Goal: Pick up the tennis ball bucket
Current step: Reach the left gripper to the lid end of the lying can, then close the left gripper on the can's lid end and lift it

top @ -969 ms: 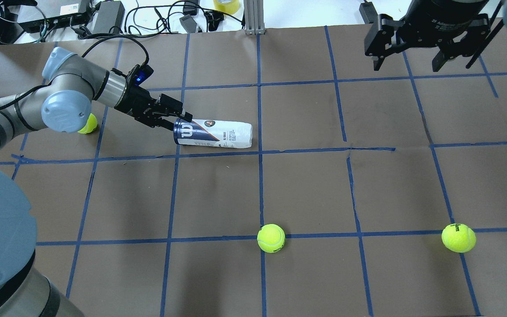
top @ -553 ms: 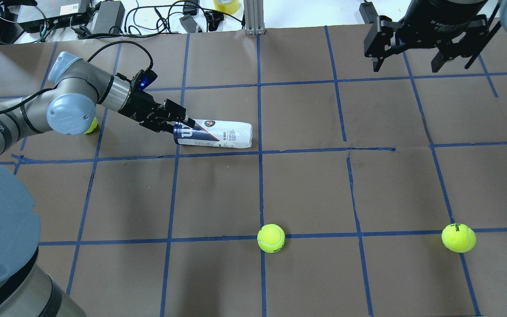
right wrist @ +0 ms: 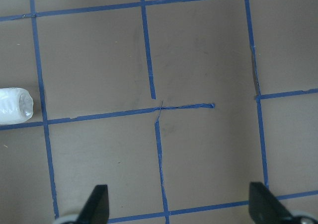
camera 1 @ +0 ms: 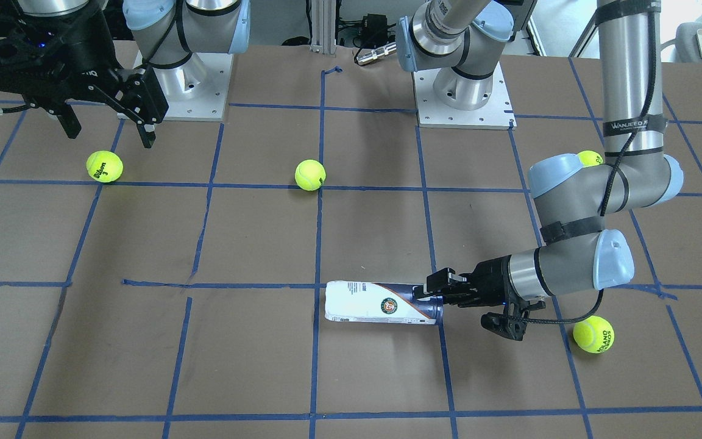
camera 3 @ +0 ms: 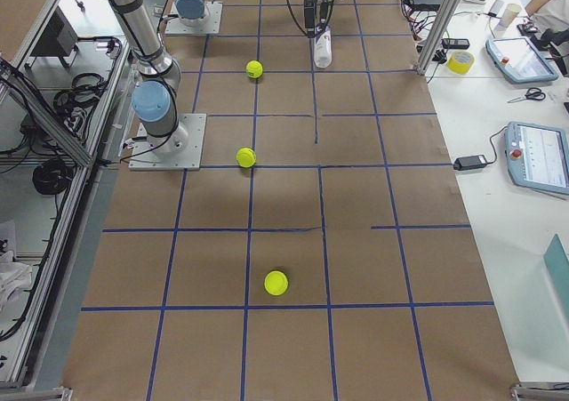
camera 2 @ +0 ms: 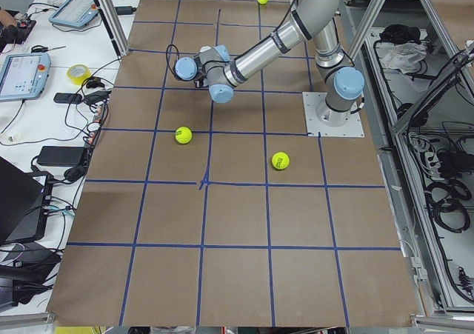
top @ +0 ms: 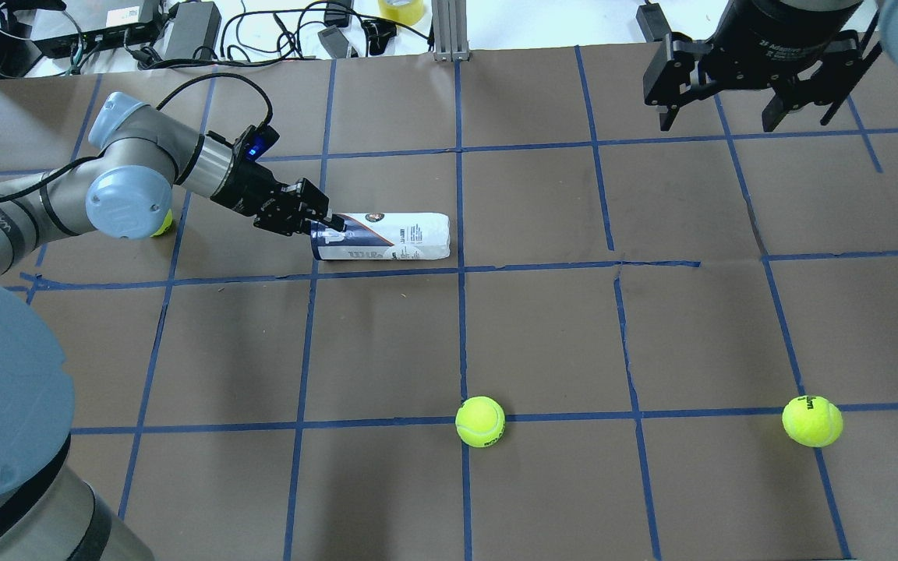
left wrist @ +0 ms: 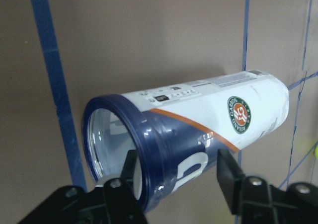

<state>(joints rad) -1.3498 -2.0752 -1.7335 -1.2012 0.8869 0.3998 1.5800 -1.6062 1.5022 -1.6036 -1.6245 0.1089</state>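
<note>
The tennis ball bucket is a white and navy tube lying on its side on the brown table; it also shows in the front view and the left wrist view. My left gripper is at its dark blue rim end, with one finger at the tube's open mouth and the other outside its wall, half open and closing. The tube still lies low over the table. My right gripper hangs open and empty at the far right, away from the tube.
Loose yellow-green tennis balls lie around: one at front centre, one at front right, one half hidden behind my left elbow. The front view shows another behind my left arm. Cables and boxes line the far edge.
My left gripper has moved slightly down at the tube's rim end and partly closed. The tube has shifted slightly right and turned a little. The right arm has barely moved.
</note>
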